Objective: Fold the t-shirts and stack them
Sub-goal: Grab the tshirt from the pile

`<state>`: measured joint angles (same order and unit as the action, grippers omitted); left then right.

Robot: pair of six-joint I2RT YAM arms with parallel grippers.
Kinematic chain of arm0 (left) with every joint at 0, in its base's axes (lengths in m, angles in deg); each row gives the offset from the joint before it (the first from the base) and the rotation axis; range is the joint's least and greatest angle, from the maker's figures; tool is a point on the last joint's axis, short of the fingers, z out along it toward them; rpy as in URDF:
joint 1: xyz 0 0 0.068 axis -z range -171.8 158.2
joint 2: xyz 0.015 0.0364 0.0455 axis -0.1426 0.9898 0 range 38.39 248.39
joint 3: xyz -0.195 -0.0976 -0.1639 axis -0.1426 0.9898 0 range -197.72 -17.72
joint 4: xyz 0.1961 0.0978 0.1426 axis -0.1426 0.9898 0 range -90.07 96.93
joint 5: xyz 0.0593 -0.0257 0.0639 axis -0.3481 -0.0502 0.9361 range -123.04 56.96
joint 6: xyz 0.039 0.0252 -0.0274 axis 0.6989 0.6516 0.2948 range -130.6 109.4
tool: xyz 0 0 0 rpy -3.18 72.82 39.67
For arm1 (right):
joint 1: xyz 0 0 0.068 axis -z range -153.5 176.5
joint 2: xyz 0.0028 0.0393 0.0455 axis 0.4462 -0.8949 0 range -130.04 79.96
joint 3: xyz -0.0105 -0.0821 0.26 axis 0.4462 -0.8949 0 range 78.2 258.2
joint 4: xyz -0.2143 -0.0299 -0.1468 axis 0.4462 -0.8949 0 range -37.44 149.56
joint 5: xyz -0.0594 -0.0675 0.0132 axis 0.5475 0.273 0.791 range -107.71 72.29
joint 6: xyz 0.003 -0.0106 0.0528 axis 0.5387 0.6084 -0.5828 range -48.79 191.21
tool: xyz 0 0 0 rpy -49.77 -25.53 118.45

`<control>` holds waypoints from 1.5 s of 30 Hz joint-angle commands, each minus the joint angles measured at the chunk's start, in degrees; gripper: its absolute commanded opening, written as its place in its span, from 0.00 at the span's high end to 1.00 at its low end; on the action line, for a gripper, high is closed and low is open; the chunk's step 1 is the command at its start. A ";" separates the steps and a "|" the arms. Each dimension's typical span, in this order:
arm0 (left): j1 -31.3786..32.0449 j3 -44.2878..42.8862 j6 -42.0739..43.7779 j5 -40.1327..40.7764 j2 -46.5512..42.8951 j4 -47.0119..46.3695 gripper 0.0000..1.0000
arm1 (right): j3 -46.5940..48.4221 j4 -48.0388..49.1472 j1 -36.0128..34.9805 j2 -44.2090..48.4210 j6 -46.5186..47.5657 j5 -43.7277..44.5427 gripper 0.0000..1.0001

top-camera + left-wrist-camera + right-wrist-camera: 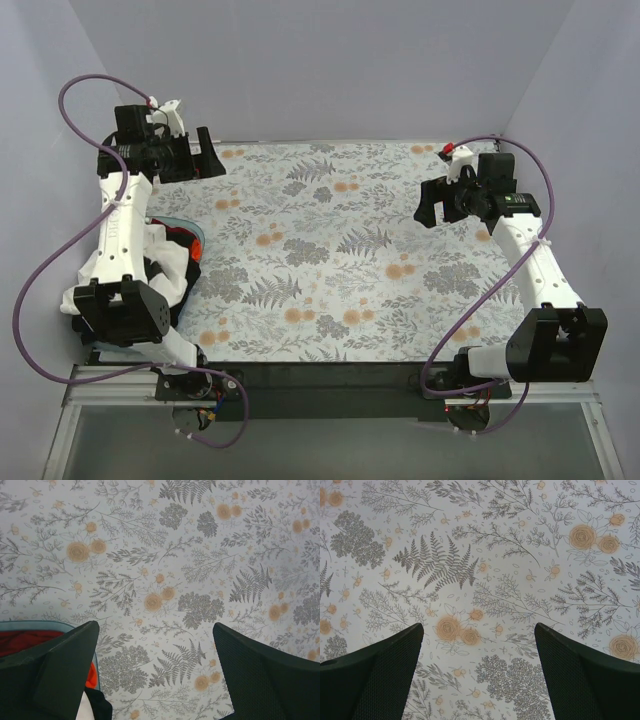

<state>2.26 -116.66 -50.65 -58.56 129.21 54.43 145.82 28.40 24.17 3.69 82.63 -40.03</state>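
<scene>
Spreading from the near edge to the far one, the floral table cloth point(330, 250) lies flat across the middle of the counter, leaving wide room for both arms. At the left edge, toward the near corner, the t-shirts point(172, 258) sit in a crumpled heap, off-white over black with red and teal showing. The heap is partly hidden under the left arm point(120, 225). Farther in, the right gripper point(427, 203) hangs near the right edge, jaws apart, holding nothing. The left gripper point(210, 155) hovers by the far-left corner, released and empty. The heap lies near it on the side toward the near edge.
</scene>
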 commanded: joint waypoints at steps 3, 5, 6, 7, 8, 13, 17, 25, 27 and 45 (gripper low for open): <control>-0.22 -7.49 3.93 2.23 1.55 6.49 0.02 | 1.91 -0.57 -0.05 -0.28 1.06 -1.58 0.02; -0.22 -9.42 5.85 1.88 1.20 7.63 0.02 | 2.35 -0.84 -0.05 -0.46 1.32 -1.58 0.02; -0.22 -10.48 6.56 1.61 1.46 10.51 0.02 | 2.43 -1.10 -0.05 -0.46 1.32 -1.41 0.02; -0.22 -11.71 7.26 1.96 1.89 12.45 0.02 | 2.61 -1.10 -0.05 -0.55 1.41 -1.49 0.02; -0.31 -14.42 8.66 2.92 2.59 14.39 0.02 | 2.96 -1.45 -0.05 -0.55 1.76 -1.32 0.01; -1.36 -15.33 14.99 11.16 -0.55 22.49 0.02 | 2.79 -1.98 -0.05 -0.72 2.38 -2.89 0.02; -1.36 -6.29 19.92 20.84 -7.23 23.54 0.02 | 1.73 -1.89 -0.05 -1.33 2.91 -6.23 0.02; -1.80 8.38 18.52 40.27 -13.64 25.39 0.02 | 2.79 -2.77 -0.05 -3.09 2.91 -9.31 0.02; -2.41 11.30 18.52 41.16 -14.97 25.39 0.02 | 2.96 -2.94 -0.05 -3.71 2.82 -10.19 0.02; -15.07 27.91 23.27 32.99 -15.51 12.65 0.02 | 5.95 -5.40 -0.13 -7.49 2.99 -10.90 0.02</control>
<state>-12.49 -89.43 -29.23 -24.94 114.04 70.43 149.32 23.44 24.17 -3.89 84.95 -50.06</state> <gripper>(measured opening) 0.982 0.984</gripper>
